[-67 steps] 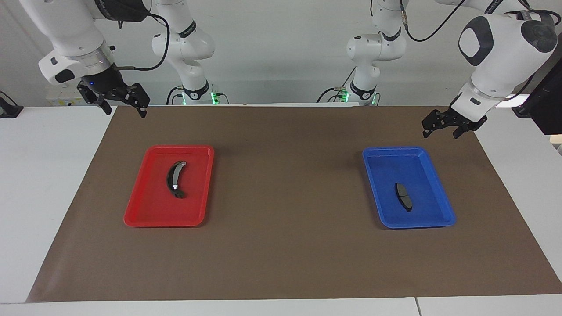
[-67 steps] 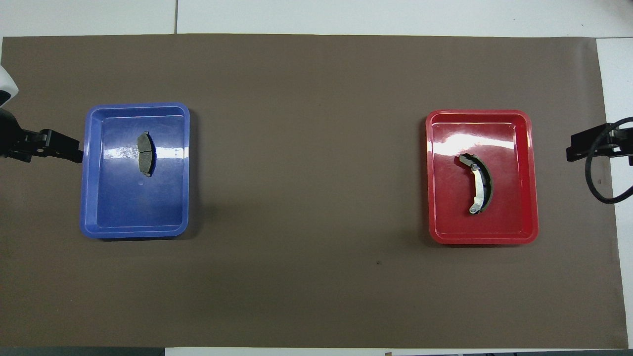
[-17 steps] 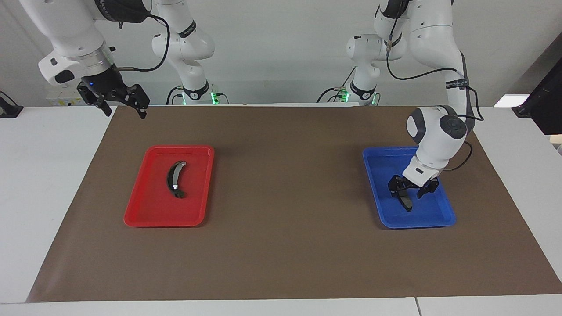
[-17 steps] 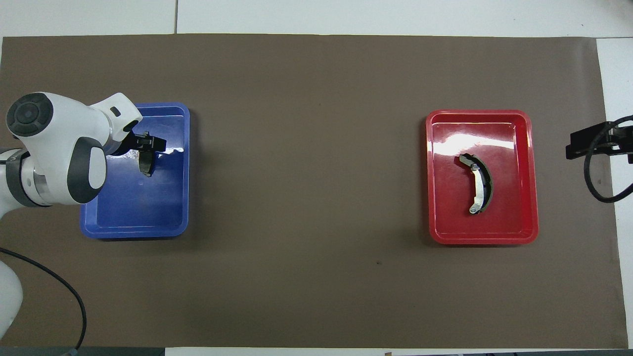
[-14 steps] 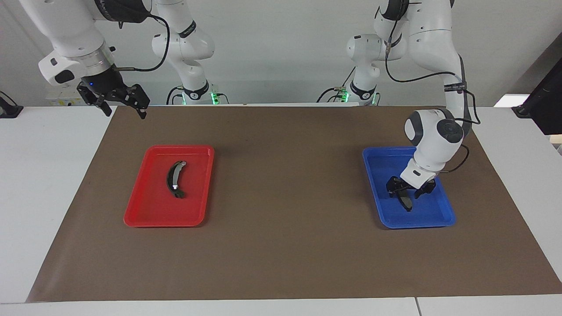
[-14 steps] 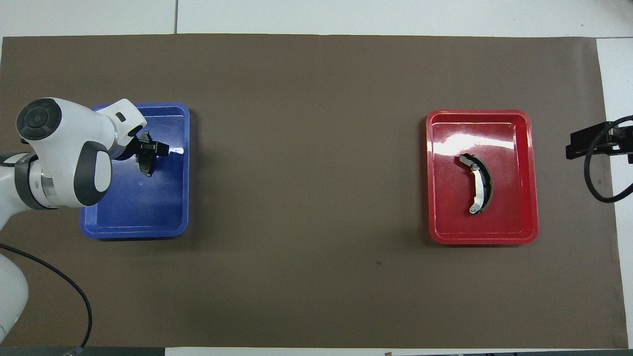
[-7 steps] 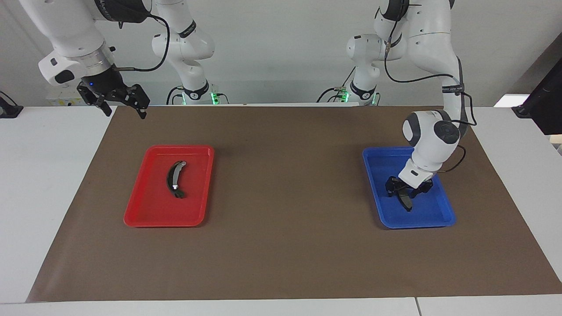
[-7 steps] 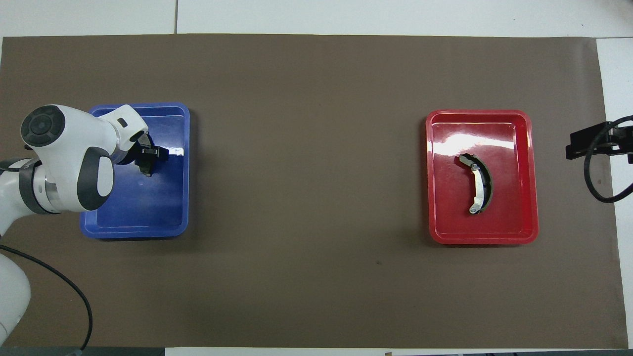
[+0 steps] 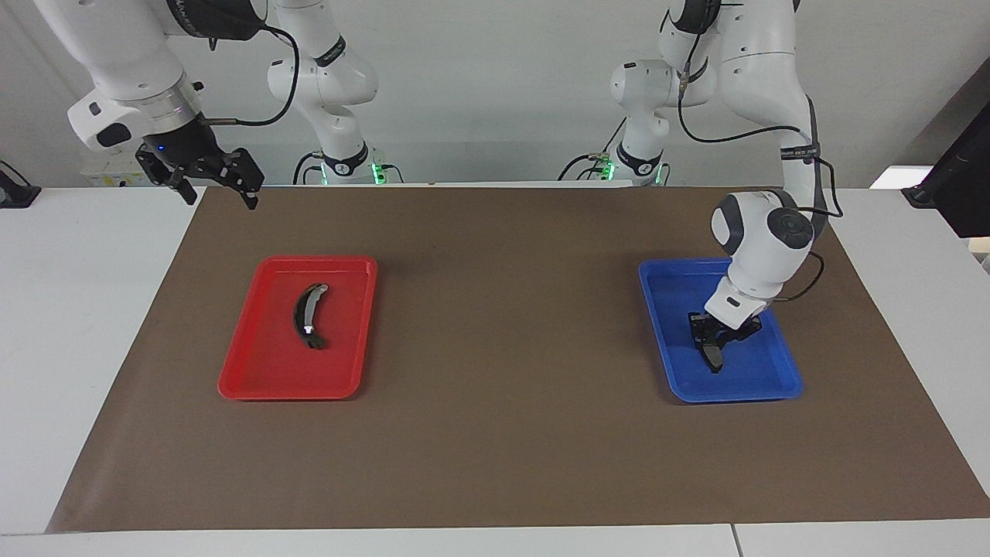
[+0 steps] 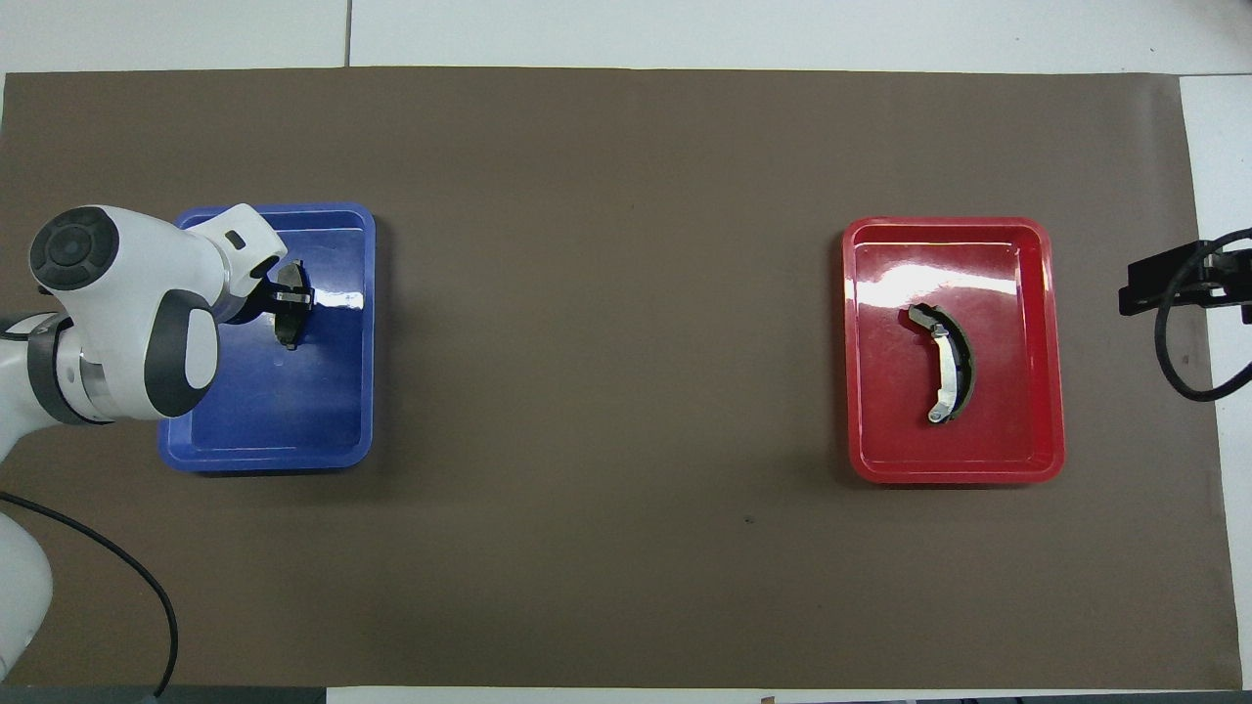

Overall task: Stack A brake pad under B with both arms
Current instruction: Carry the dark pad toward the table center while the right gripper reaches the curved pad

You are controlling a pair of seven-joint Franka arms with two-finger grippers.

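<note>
Left end effector (image 9: 710,337) clamped on A brake pad (image 9: 712,355) | right end effector (image 9: 210,179) spread, waiting

- Two robot arms, each with one gripper: the left gripper (image 9: 715,336) and the right gripper (image 9: 207,179).
- Two trays: one blue tray (image 9: 780,377) and one red tray (image 9: 263,371).
- Two brake pieces: one A brake pad (image 9: 712,357), short and plain dark, in the blue tray; one B (image 9: 306,316), a longer crescent with a pale strip, in the red tray.
- One brown mat (image 9: 503,348) spread on one white counter (image 9: 85,294).
</note>
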